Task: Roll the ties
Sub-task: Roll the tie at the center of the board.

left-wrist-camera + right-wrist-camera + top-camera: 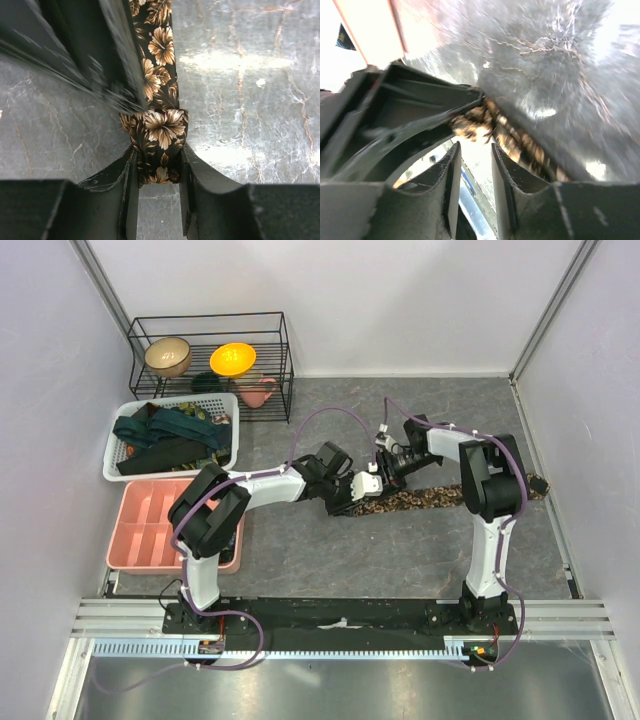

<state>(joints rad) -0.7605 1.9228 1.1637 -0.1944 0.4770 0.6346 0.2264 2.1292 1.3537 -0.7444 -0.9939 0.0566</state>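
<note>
Ties-wise, this job's only partly done imo. Biggest pile first: the dark ties [165,435] are heaped in the white basket [110,468] at the upper left of the overhead view. They're loose, not coiled, but some dark rolls show in the pink tray [135,540] just below it. The brown floral tie [445,497] lies flat across the middle of the frame, running out toward the right side. Only its left tip is turned over, making a first little fold [159,131] at centre in the left wrist view. The left gripper [158,152] is pinched in on that fold, a finger against each side. The right gripper [474,147] is partway open with nothing between its fingers, and the tie sits just past them. So a lot of the rolling is left to do.
</note>
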